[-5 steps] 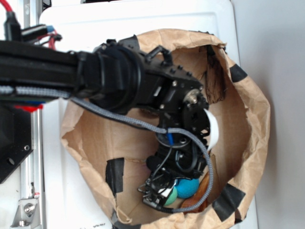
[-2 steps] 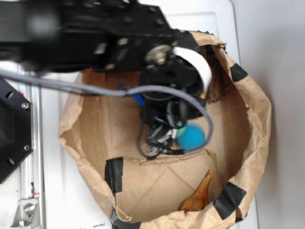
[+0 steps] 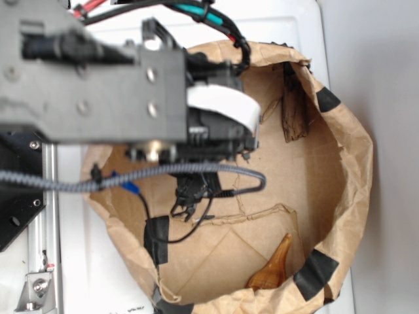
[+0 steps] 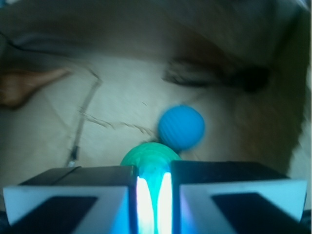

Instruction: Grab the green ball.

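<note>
In the wrist view the green ball (image 4: 148, 153) is pinched between my two jaws, bulging out just past their tips. My gripper (image 4: 152, 168) is shut on it, held above the floor of the brown paper bag (image 3: 350, 163). The blue-turquoise ball (image 4: 181, 127) shows just beyond the green one; whether they touch is unclear. In the exterior view my arm fills the upper left, and the gripper (image 3: 188, 199) hangs over the bag's left half. Both balls are hidden there by the arm.
An orange-brown tapered object (image 3: 272, 268) lies at the bag's front wall, also seen as the tapered object (image 4: 27, 85) at the wrist view's left. A dark patch (image 3: 294, 111) marks the bag's back wall. Black tape (image 3: 157, 239) patches the rim. A metal rail (image 3: 39, 281) runs along the left.
The arm has risen from the bag's front corner and moved up and left with the green ball. The blue ball, beside the gripper 0.4 s ago, is now hidden in the exterior view.
</note>
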Robot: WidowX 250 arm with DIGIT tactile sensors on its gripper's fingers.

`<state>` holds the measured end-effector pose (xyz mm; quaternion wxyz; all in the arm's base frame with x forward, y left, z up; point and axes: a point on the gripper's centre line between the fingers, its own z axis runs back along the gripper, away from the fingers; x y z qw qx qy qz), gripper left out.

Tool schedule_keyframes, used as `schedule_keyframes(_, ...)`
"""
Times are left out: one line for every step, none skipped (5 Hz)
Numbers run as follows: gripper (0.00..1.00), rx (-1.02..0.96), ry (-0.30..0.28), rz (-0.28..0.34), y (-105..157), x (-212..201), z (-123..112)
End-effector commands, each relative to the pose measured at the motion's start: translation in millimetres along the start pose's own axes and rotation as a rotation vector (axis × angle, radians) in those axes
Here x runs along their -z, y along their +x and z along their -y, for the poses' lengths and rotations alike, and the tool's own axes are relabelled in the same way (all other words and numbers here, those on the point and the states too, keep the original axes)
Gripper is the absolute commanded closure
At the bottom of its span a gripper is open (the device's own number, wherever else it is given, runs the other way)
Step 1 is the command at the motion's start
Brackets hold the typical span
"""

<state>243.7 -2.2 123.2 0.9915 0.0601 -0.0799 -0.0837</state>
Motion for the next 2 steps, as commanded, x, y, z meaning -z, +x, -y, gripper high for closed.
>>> schedule_keyframes(1.0,-0.024,0.008,0.055,22.1,-18.3,15.4)
schedule_keyframes(1.0,-0.046,-0.089,0.091,28.3,-22.8,12.1)
